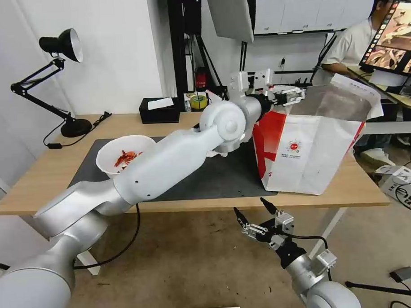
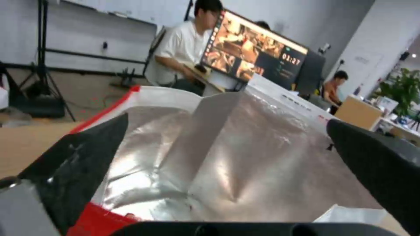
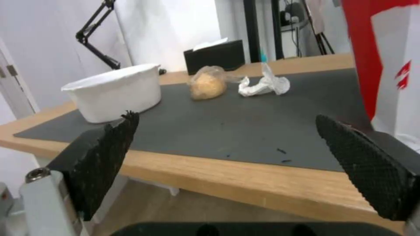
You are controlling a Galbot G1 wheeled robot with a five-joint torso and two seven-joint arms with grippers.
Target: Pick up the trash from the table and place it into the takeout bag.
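I have the left gripper [image 1: 298, 95] reached out over the near rim of the takeout bag [image 1: 304, 155], which stands on the right end of the table [image 1: 44, 177]. From the left wrist I look level across at the silver lining, and the two dark fingers [image 2: 78, 164] are spread wide with nothing between them. I can't make out anything lying at the bottom of the bag; the foil folds hide it.

My right gripper [image 1: 254, 213] hangs just off the near table edge, parted and empty, pointing across the dark mat [image 3: 245, 124].

What's left on the mat: the white bowl [image 1: 120, 152] of red shells at the left, and farther back the knotted bag [image 3: 208, 83] with a beige lump beside the crumpled tissue [image 3: 264, 86], the two near each other but apart.

I judge the bowl stiff yet thin-walled and loose-filled, so I'd pinch its rim and keep it level. The knotted bag looks soft and slippery; the knot or gathered neck is the place to grip. The tissue weighs nothing, so any pinch on its peak will do
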